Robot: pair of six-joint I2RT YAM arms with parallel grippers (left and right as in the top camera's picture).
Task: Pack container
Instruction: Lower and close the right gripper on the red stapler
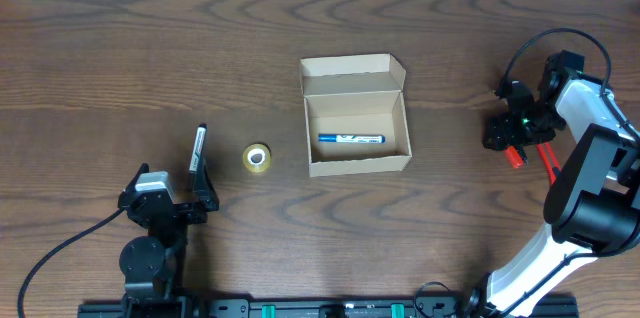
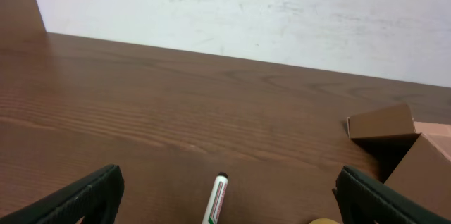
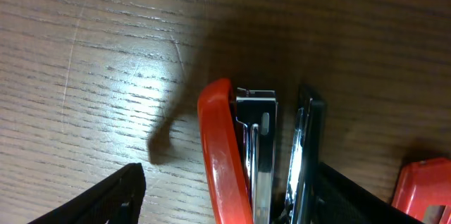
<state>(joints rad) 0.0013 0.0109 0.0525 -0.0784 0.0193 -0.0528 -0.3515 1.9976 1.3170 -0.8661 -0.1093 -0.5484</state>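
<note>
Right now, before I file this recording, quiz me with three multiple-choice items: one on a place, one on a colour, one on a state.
1. The blue marker lies: A inside the container; B on its flap; C against its outer wall.
2. The stapler is: A green; B red; C white.
3. The container's lid is: A taped shut; B folded shut; C open.
Answers: A, it rests on the box floor; B, its red top shows in the right wrist view; C, the flap stands back, showing the inside.

A dark brown worktop [image 1: 120, 48] with wavy wood grain meets a white, faintly scuffed wall [image 2: 282, 13] behind; light glares softly off the wood.
</note>
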